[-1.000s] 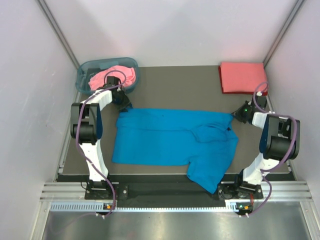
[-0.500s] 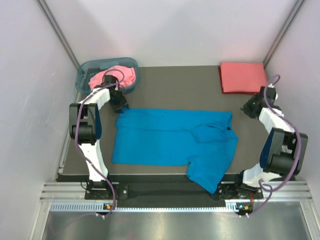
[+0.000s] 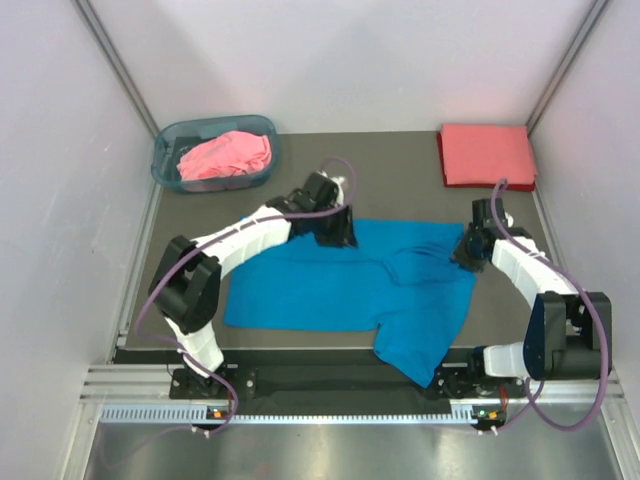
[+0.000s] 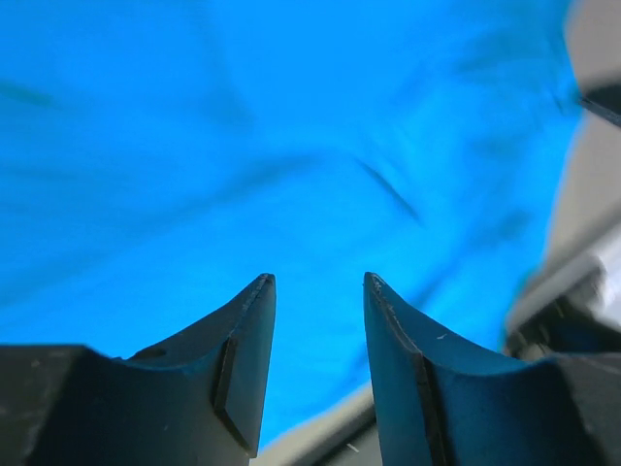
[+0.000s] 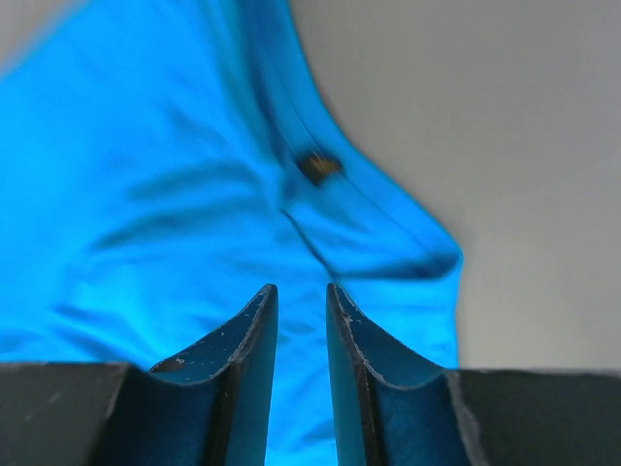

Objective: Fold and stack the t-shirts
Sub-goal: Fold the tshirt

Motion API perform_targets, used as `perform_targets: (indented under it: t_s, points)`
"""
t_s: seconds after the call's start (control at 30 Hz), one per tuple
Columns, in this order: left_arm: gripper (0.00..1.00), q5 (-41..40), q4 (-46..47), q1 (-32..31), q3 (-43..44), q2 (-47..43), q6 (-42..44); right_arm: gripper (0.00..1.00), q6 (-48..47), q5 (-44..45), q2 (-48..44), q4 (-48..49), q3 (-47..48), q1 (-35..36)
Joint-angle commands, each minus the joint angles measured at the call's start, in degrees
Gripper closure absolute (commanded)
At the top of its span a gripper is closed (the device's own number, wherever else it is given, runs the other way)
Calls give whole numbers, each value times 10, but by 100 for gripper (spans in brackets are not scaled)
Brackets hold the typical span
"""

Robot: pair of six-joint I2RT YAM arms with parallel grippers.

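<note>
The blue t-shirt [image 3: 340,285] lies spread on the table [image 3: 400,180] — left gripper [image 3: 335,228] over its far edge, jaws apart and empty, right gripper [image 3: 466,250] at its right edge, jaws narrowly parted, empty — pink t-shirt [image 3: 225,155] in the basket [image 3: 165,160] far-left, coral-red t-shirt [image 3: 487,153] folded far-right.

no readable text, label or number anywhere

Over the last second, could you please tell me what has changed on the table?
The left tool swung from beside the basket rightward to the blue shirt's far edge, open above it. The right tool backed away from the shirt's far right corner, then came back over it, open, holding nothing. The blue shirt, the pink shirt in the basket and the folded coral shirt stayed put.
</note>
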Motion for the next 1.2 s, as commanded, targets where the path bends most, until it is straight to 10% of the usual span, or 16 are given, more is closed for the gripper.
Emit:
perform_targets:
  t_s: [0.0,0.37,1.17]
  points:
    - [53,74,98,-36,-48,-13,-66,73,27,37,-33,-16,-26,21]
    - [52,81,256,-113,-90,56,-177,74,38,34,-23,13,-63,49]
    - [51,37,290,-157,-44,161,-235,73,71,53,-14,57,-90,52]
